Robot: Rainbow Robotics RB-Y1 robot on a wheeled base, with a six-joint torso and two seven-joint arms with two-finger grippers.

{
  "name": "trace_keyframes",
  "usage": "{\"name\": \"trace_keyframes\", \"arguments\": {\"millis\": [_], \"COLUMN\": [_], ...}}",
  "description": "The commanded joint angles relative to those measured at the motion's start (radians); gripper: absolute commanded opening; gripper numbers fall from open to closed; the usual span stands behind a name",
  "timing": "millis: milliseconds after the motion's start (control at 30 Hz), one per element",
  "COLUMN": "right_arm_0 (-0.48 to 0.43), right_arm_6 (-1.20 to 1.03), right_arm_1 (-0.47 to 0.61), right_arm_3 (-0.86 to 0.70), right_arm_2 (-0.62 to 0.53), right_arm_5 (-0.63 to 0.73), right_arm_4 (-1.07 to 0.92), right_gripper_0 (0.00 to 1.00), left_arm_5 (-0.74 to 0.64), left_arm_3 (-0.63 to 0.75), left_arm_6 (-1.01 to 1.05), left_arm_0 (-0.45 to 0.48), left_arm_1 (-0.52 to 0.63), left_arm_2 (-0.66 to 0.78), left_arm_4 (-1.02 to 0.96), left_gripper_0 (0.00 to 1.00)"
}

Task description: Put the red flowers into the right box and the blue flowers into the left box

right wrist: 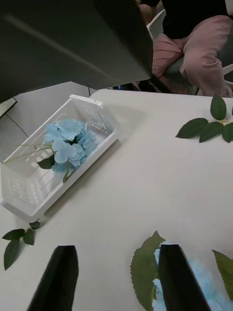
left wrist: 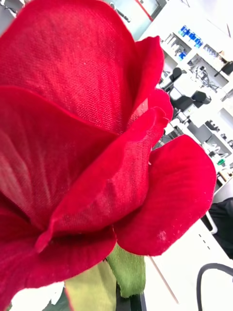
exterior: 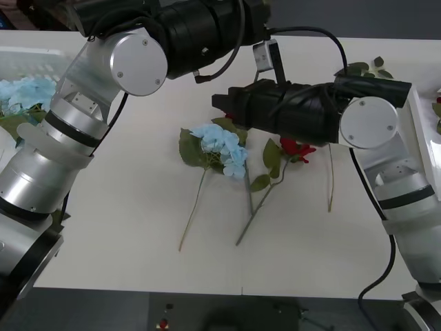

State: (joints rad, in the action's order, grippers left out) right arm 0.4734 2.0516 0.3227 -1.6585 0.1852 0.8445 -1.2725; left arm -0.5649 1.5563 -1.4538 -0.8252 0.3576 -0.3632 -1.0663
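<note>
The right hand (right wrist: 116, 277), fingers spread, hovers at the blue hydrangea (exterior: 222, 148), centre of the surface (exterior: 138, 234). Light, floppy bloom; likely best pinched on its thin stem at six o'clock.

The red rose (left wrist: 87, 121) shows woven, matt cloth petals; the slotted left box (right wrist: 29, 194) looks like smooth white plastic.

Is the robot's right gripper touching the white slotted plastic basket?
Apart. The right wrist view shows bare table between the open right gripper and the white slotted plastic basket.
</note>
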Motion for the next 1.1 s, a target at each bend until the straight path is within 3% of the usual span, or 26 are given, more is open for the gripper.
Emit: {"name": "trace_keyframes", "arguments": {"millis": [33, 433, 467, 500, 533, 600, 833, 967, 1100], "right_arm_0": [0.042, 0.044, 0.044, 0.044, 0.045, 0.045, 0.044, 0.044, 0.042], "right_arm_6": [0.028, 0.03, 0.03, 0.03, 0.03, 0.03, 0.032, 0.022, -0.045], "right_arm_1": [-0.024, -0.01, -0.01, -0.008, -0.008, -0.004, 0.001, 0.019, 0.078], "right_arm_3": [0.013, 0.019, 0.019, 0.02, 0.02, 0.02, 0.019, 0.02, 0.02], "right_arm_2": [-0.018, -0.026, -0.026, -0.026, -0.026, -0.029, -0.043, -0.043, -0.047], "right_arm_5": [-0.005, -0.004, -0.004, -0.004, -0.004, -0.001, 0.021, 0.028, 0.053], "right_arm_4": [-0.01, -0.019, -0.019, -0.019, -0.019, -0.019, -0.019, -0.008, 0.024], "right_gripper_0": [0.0, 0.0, 0.0, 0.0, 0.0, 0.0, 0.0, 0.0, 0.0], "left_arm_5": [0.011, 0.02, 0.022, 0.059, 0.102, 0.168, 0.171, 0.138, 0.019], "left_arm_3": [0.011, 0.002, 0.002, 0.001, -0.002, -0.008, -0.016, -0.016, -0.01], "left_arm_6": [0.044, 0.043, 0.043, 0.043, 0.041, 0.039, 0.038, 0.036, 0.027], "left_arm_0": [-0.028, -0.009, -0.009, -0.005, 0.0, 0.003, 0.005, 0.005, 0.005], "left_arm_1": [-0.016, -0.022, -0.022, -0.022, -0.02, -0.02, -0.019, -0.011, 0.001], "left_arm_2": [0.017, 0.017, 0.017, 0.017, 0.01, -0.023, -0.036, -0.025, 0.041], "left_arm_4": [0.0, 0.002, 0.003, 0.006, 0.009, 0.009, 0.009, 0.003, -0.006], "left_gripper_0": [0.0, 0.0, 0.28, 0.74, 1.0, 1.0, 1.0, 1.0, 1.0]}}
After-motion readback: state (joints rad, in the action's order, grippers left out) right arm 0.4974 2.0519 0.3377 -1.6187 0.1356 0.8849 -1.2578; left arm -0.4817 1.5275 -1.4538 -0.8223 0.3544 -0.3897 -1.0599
